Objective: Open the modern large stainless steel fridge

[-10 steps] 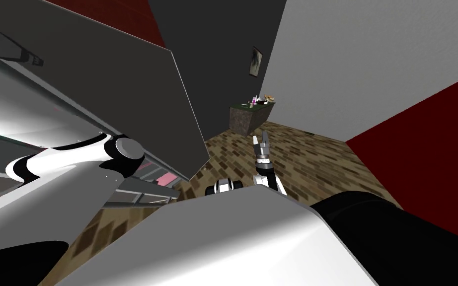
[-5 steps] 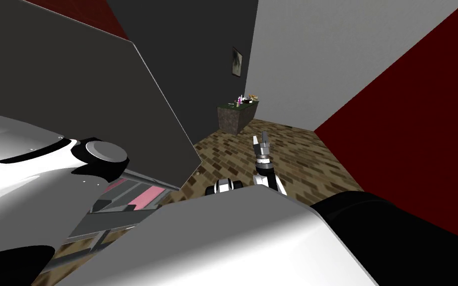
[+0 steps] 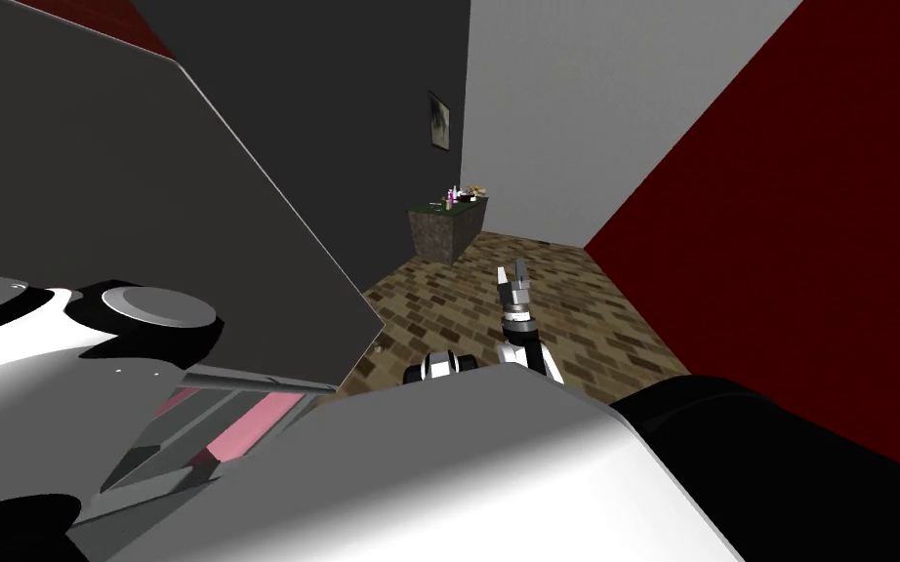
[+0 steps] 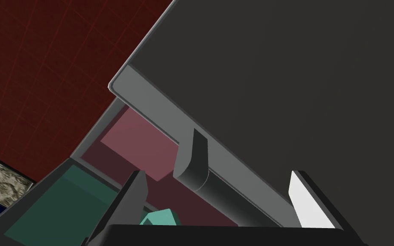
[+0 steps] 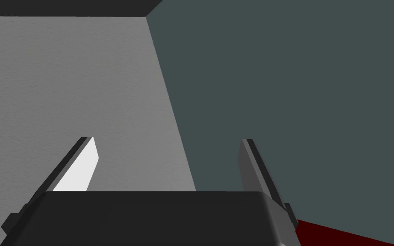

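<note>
The fridge door (image 3: 145, 195) is a broad dark grey panel standing swung out from the cabinet at my left. Pink shelves (image 3: 243, 420) of the inside show below its edge. In the left wrist view the door's face (image 4: 298, 85) sits close, and its dark bar handle (image 4: 200, 179) runs between the fingers of my left gripper (image 4: 217, 188). These fingers stand open around the bar, apart from it. Pink (image 4: 136, 145) and teal (image 4: 63, 200) compartments show behind the door's edge. My right gripper (image 3: 513, 276) hangs open and empty over the floor, away from the fridge.
A low counter (image 3: 443, 224) with small items stands against the far wall, under a picture frame (image 3: 438, 120). A dark red wall (image 3: 780, 244) closes the right side. Patterned brown floor (image 3: 458, 312) lies between door and wall.
The door's edge has swept further left than the room behind it, so it stands wider. My view has also turned, bringing more of the red wall in. The right gripper has not moved.
</note>
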Robot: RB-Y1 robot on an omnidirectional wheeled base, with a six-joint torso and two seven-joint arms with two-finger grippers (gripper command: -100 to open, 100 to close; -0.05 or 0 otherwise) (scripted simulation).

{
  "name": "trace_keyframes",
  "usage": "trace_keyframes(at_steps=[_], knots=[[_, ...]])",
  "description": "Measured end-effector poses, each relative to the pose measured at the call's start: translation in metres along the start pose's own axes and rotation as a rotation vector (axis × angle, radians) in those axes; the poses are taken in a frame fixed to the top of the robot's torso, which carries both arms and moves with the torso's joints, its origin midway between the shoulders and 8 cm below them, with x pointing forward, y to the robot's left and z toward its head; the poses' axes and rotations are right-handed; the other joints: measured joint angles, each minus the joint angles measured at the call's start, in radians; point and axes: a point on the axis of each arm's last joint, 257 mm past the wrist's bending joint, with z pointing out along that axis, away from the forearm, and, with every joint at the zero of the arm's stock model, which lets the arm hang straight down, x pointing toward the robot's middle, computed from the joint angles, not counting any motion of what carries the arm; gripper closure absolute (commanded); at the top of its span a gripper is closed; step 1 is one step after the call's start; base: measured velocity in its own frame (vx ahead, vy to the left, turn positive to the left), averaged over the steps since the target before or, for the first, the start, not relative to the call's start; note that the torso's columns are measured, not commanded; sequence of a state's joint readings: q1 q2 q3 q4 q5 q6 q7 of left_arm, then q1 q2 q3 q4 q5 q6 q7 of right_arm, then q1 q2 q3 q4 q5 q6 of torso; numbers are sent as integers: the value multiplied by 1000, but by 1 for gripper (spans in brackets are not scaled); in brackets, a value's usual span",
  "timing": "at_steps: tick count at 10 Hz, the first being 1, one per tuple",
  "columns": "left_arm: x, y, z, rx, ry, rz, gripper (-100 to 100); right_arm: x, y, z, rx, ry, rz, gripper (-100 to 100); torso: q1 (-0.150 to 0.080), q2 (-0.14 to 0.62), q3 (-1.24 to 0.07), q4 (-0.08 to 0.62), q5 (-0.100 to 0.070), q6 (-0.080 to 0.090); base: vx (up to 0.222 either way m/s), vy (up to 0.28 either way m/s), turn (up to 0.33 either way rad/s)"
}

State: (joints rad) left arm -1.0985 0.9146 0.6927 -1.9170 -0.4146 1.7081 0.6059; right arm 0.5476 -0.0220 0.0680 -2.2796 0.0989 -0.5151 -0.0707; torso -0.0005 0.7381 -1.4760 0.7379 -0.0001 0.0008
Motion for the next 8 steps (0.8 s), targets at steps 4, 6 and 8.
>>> trace_keyframes(at_steps=[4, 6, 8], knots=[[-30, -27, 5, 33, -40, -7, 100, 0, 0, 0, 0, 0, 0, 0, 2, 0, 0, 0, 0, -1, 0, 2, 87], [-3, 8, 8, -29, 1, -12, 100, 0, 0, 0, 0, 0, -1, 0, 3, -1, 0, 0, 1, -1, 6, 38, 273], [25, 30, 1, -71, 36, -22, 100, 0, 0, 0, 0, 0, -1, 0, 1, 0, 0, 0, 0, -1, 6, 44, 411]])
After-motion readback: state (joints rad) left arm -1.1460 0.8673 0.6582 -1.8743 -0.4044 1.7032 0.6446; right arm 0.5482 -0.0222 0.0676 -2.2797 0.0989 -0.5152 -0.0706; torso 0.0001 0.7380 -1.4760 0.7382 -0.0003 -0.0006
